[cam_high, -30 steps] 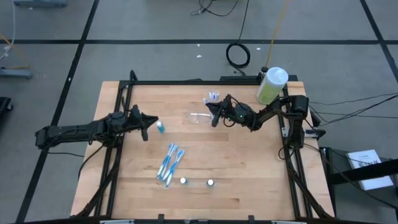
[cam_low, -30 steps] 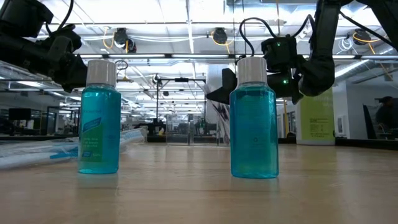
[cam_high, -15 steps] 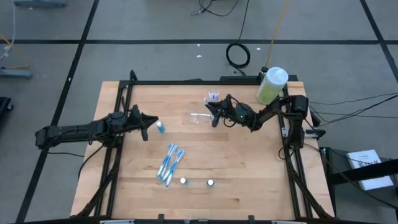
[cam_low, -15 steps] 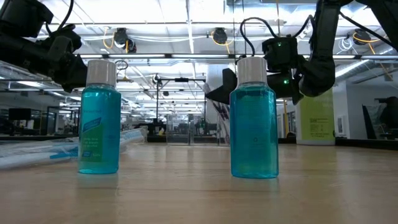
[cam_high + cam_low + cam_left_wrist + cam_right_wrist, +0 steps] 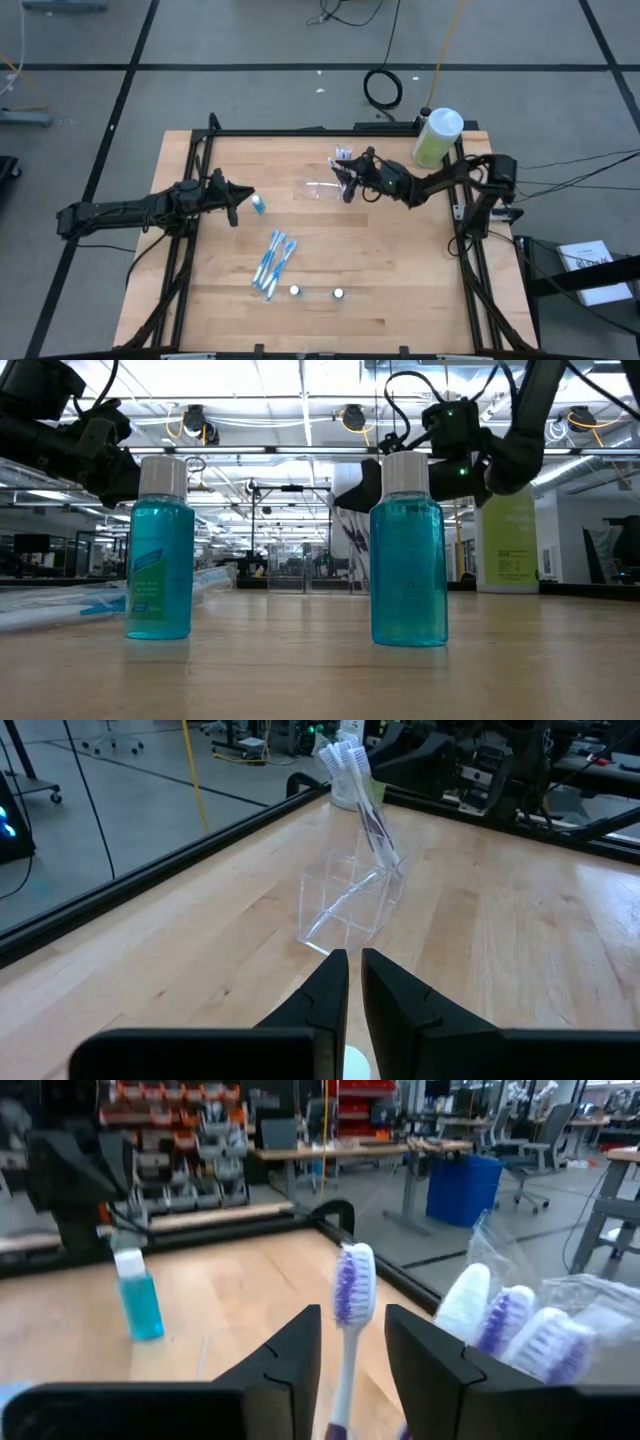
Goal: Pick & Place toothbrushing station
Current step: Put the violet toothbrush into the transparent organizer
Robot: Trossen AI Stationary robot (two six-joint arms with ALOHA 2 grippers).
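The toothbrushing station, a clear plastic tray (image 5: 320, 190) (image 5: 350, 905), lies on the far middle of the wooden table. Purple-and-white toothbrushes (image 5: 345, 765) (image 5: 343, 155) lean up out of its far end. My right gripper (image 5: 349, 183) (image 5: 352, 1355) is level at those brushes and open. One purple brush head (image 5: 353, 1290) stands between its fingers with a gap on each side. My left gripper (image 5: 236, 205) (image 5: 355, 970) waits shut at the table's left, above and behind a small blue bottle (image 5: 258, 205) (image 5: 137, 1295).
A green bottle with a white cap (image 5: 437, 137) stands at the far right corner. Packaged blue toothbrushes (image 5: 273, 262) lie at mid-table. Two small blue bottles (image 5: 295, 291) (image 5: 338, 294) stand near the front edge, close to the low camera.
My right gripper has risen a little at the toothbrushes, and its arm's elbow has swung toward the table's right edge. The tray and the brushes stay where they were.
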